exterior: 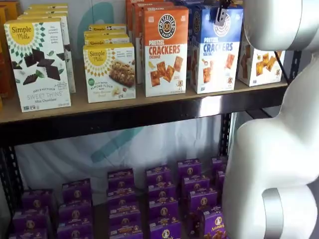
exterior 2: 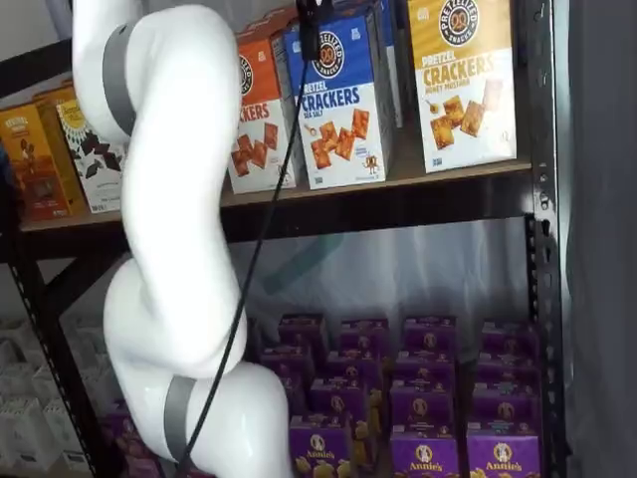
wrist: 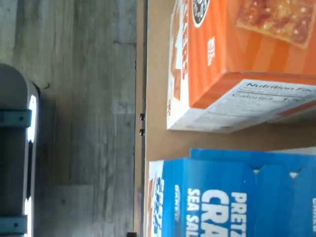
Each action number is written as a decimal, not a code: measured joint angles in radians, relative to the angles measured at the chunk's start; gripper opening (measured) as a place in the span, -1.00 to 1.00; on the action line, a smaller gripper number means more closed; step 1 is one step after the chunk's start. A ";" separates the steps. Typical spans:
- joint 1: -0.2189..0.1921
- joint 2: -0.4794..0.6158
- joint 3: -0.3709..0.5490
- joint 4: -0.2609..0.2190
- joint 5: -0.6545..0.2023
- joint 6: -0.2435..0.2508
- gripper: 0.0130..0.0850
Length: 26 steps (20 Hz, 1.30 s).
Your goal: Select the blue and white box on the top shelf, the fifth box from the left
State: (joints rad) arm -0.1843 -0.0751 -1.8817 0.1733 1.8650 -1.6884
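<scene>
The white jointed arm point(exterior 2: 169, 229) stands before the long light-brown wooden top shelf point(exterior: 124, 102) with its glossy black front beam. The tall blue and white cardboard box point(exterior: 217, 50) stands upright on it, at three o'clock of the orange cheddar box point(exterior: 166, 52), just beside it. The black-fingered gripper point(exterior 2: 310, 25) hangs at twelve o'clock over the blue box, released, holding nothing

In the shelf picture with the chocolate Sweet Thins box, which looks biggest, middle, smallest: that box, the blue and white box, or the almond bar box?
1. Sweet Thins box, though it stands nearer the camera.
2. Blue and white box, nearly as big.
3. Almond bar box, clearly the smallest.
</scene>
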 joint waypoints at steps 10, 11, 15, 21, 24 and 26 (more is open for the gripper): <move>0.024 0.004 0.005 -0.042 -0.002 0.007 1.00; 0.025 0.004 0.007 -0.043 -0.003 0.008 1.00; 0.029 0.001 0.016 -0.048 -0.012 0.009 0.78; 0.028 0.001 0.019 -0.044 -0.018 0.009 0.56; 0.029 0.000 0.021 -0.046 -0.022 0.009 0.56; 0.029 -0.001 0.023 -0.044 -0.025 0.010 0.56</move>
State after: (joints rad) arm -0.1553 -0.0761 -1.8590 0.1289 1.8397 -1.6787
